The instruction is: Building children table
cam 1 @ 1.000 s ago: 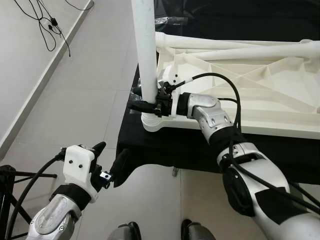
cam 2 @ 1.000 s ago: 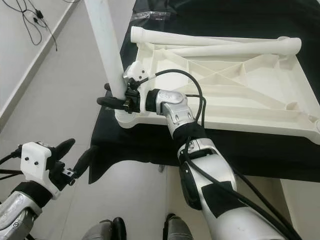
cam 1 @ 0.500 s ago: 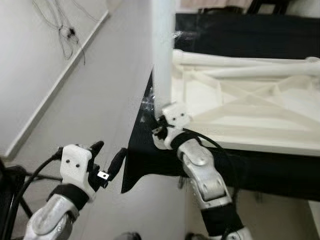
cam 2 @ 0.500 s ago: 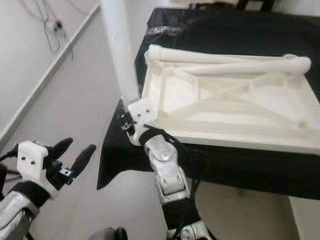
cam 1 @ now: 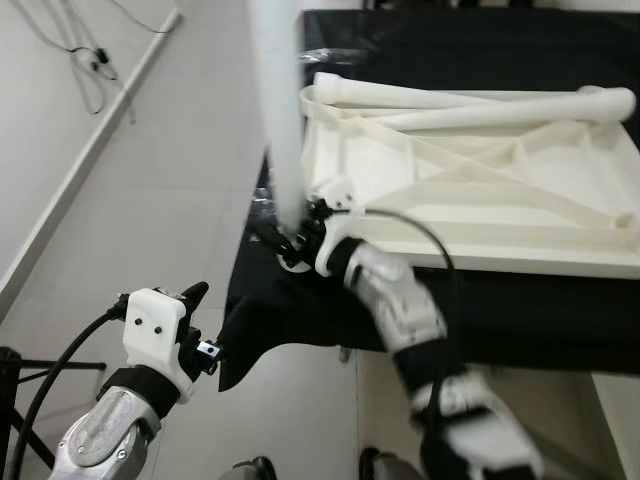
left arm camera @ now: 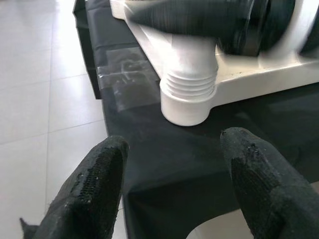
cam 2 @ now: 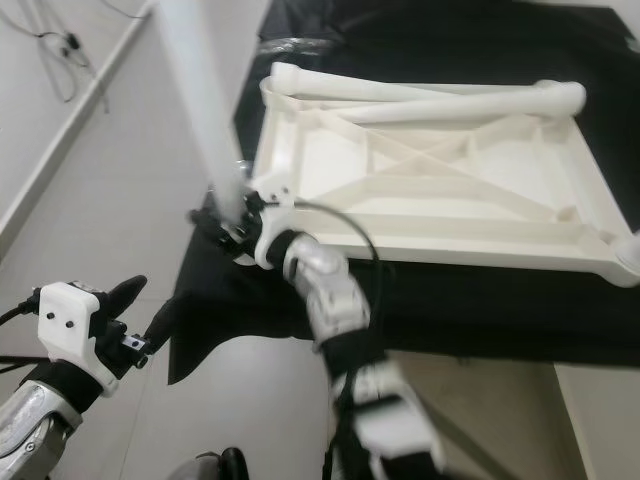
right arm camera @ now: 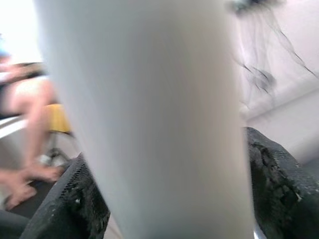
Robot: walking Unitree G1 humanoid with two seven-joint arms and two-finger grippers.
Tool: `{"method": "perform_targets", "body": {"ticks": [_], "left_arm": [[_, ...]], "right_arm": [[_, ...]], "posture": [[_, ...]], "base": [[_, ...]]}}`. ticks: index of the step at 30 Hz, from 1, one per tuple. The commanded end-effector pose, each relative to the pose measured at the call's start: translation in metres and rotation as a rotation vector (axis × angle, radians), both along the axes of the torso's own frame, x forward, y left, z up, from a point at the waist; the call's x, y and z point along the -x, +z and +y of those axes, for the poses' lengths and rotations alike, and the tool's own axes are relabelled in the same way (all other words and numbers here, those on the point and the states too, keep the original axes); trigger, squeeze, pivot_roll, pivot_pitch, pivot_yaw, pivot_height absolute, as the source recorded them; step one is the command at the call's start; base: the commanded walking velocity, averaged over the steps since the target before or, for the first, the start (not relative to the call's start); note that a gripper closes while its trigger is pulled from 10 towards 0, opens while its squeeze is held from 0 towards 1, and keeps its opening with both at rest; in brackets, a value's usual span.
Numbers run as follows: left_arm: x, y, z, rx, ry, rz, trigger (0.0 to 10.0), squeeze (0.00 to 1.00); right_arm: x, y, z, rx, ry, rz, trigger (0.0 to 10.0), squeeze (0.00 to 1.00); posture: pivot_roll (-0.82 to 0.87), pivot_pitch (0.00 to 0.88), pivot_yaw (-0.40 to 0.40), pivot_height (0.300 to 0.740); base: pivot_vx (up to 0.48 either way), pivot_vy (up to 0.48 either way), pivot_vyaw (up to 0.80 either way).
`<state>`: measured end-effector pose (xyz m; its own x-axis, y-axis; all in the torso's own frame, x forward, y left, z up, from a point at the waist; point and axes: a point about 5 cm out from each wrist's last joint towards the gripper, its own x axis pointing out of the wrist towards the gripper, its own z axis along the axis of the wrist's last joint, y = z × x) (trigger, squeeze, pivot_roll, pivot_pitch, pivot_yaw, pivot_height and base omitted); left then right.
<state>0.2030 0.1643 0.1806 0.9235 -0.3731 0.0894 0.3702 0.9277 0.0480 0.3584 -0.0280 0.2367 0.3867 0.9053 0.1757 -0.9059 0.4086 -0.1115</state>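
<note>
- The white children's table top lies upside down, ribs showing, on a black cloth in the upper right of the left eye view.
- One white table leg stands up at the near left corner of the upside-down top. It sits in the threaded corner socket, near the middle of the left wrist view.
- The right end effector is closed around the bottom of this leg, just above the socket. In the right wrist view its black fingers sit on both sides of the white leg.
- I think the leg is being turned into the socket. The picture is blurry there, so I cannot tell if it is all the way in.
- Two more loose legs lie across the far side of the upside-down top, at the upper right of the frame. They are not put in yet.
- So the job looks like it has just begun: one leg is going in, and the others are left. After that the table must be flipped onto its legs.
- The left end effector hovers in the lower left of the frame, near the cloth's corner. Its fingers are spread wide and hold nothing.
- The hollow underside of the top is like a shallow tray, and the two loose legs rest on it.
- Cables hang on the wall at the upper left.
</note>
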Motion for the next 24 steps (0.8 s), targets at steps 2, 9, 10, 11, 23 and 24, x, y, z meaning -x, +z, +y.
{"method": "perform_targets", "body": {"ticks": [2,9,10,11,23,24], "left_arm": [[0.001,-0.006,0.002,-0.006,0.011,0.023,10.0,0.0],[0.002,-0.005,0.001,-0.008,0.014,0.018,10.0,0.0],[0.003,-0.005,0.0,-0.008,0.013,0.018,10.0,0.0],[0.003,-0.005,0.0,-0.007,0.012,0.018,10.0,0.0],[0.007,-0.005,-0.002,0.001,0.005,0.022,10.0,0.0],[0.007,-0.005,-0.002,0.001,0.005,0.022,10.0,0.0]], "right_arm": [[0.001,-0.008,0.003,0.003,0.1,0.023,10.0,0.0],[-0.012,0.005,0.002,0.055,0.131,0.029,0.0,0.0],[-0.014,0.004,0.002,0.07,0.137,0.03,0.0,0.0],[-0.015,0.002,0.001,0.086,0.139,0.032,0.0,0.0],[-0.021,-0.027,-0.033,0.229,-0.053,0.056,0.0,0.0],[-0.021,-0.027,-0.033,0.229,-0.053,0.056,0.0,0.0]], "posture": [[0.08,0.241,0.008,0.74],[0.1,0.243,0.005,0.74],[0.1,0.246,0.004,0.74],[0.1,0.249,0.003,0.74],[0.08,0.265,-0.016,0.74],[0.08,0.265,-0.016,0.74]], "base": [[0.0,0.0,0.0],[0.0,0.0,0.0],[0.0,0.0,0.0],[0.0,0.0,0.0],[0.0,0.0,0.0],[0.0,0.0,0.0]]}}
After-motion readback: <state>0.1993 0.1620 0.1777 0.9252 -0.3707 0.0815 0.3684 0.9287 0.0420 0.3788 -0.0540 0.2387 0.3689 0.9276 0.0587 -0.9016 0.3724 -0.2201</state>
